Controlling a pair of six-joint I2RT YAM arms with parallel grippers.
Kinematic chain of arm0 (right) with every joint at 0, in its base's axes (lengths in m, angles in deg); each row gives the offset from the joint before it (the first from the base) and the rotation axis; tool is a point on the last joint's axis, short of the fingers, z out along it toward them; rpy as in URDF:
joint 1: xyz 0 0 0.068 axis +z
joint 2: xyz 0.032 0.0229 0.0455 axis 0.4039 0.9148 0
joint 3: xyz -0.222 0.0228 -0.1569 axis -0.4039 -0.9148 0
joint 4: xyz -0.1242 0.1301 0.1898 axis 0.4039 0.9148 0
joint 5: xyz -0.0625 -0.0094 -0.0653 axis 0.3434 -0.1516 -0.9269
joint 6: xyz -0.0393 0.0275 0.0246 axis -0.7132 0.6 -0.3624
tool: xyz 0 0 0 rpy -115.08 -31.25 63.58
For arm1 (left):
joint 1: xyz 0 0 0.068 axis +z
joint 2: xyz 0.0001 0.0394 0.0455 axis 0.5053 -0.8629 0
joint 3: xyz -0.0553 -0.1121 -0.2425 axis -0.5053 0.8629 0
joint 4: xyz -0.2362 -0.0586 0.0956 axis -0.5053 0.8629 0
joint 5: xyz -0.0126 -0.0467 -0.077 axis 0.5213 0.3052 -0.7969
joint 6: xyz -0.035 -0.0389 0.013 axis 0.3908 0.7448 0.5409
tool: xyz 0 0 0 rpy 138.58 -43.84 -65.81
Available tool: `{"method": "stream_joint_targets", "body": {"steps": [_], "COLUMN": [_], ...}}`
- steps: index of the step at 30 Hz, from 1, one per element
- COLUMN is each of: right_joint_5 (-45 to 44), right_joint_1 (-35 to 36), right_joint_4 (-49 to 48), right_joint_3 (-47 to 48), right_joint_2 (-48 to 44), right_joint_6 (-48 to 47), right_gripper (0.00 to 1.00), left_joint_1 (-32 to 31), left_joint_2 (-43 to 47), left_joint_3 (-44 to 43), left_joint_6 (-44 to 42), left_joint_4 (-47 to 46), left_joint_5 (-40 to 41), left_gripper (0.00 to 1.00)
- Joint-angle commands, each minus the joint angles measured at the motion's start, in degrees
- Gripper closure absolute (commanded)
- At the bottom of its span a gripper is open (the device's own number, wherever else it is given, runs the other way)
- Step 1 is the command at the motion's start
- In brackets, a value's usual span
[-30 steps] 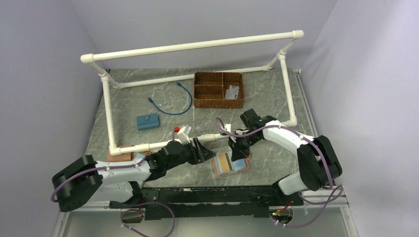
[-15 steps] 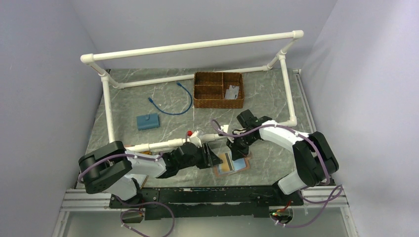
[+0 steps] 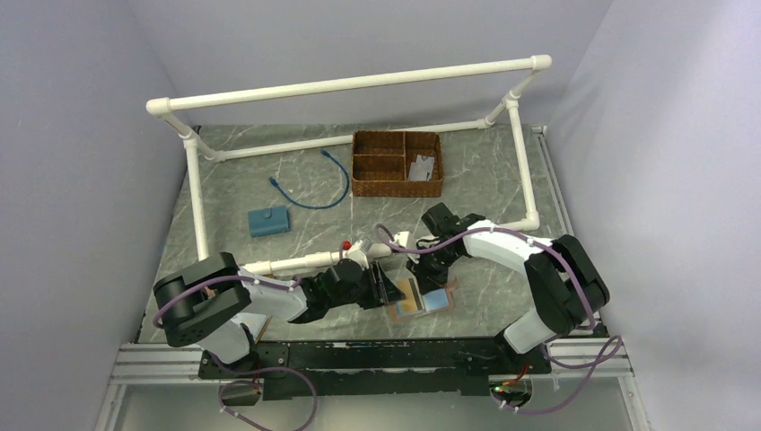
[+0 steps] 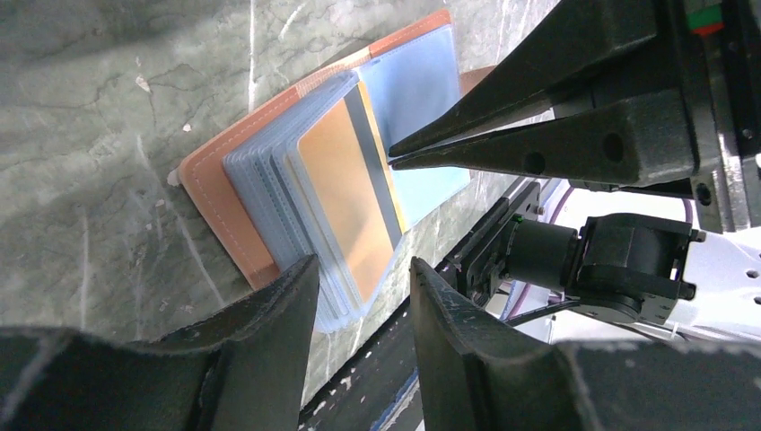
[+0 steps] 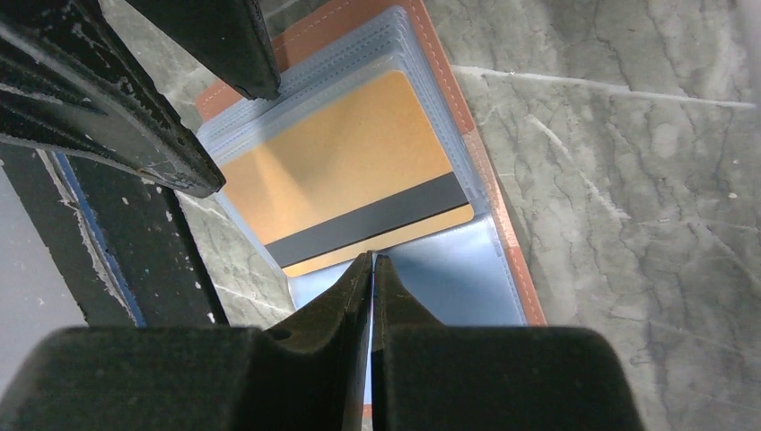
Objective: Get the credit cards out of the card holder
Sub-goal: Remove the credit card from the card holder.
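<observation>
Credit card [image 4: 350,193] end-on to your left gripper [image 4: 363,265]

The card holder [image 3: 419,299] lies open on the bench [image 3: 502,180] between both arms. The top card's long axis runs straight toward the left gripper, which is half open with its fingers either side of the short end, gripping nothing. Your right gripper [image 5: 371,259], closed, rests its tip at the striped long edge.

Left hand [image 4: 363,266], right hand [image 5: 371,261] tight together above card holder [image 4: 212,185]
</observation>
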Motion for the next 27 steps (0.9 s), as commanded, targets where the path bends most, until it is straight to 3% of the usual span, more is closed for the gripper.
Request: {"method": "stream_joint_targets", "body": {"steps": [1,8,19,27], "right_joint_5": [-1.50,-1.94,-1.70,-1.88], "right_joint_1": [1.14,2.90,4.25,4.35], "right_joint_4": [-1.37,-1.28,-1.10,-1.10], "right_joint_3": [1.03,1.25,1.73,1.82], "right_joint_2": [1.31,1.91,2.44,2.83], "right_joint_6": [0.68,0.77,0.89,0.98], "right_gripper": [0.93,0.93,0.94,0.94], "left_joint_1": [-0.25,-0.25,-0.69,-0.78], "left_joint_2": [-0.82,-1.15,8.53,7.06], "left_joint_3": [-2.17,-0.72,-0.26,-0.09], "left_joint_6": [0.34,1.17,-1.37,-1.15], "left_joint_4": [-0.46,-4.00,5.11,0.26], "left_joint_5": [-0.31,0.08,3.83,2.27], "left_gripper": [0.53,0.57,0.57,0.57]}}
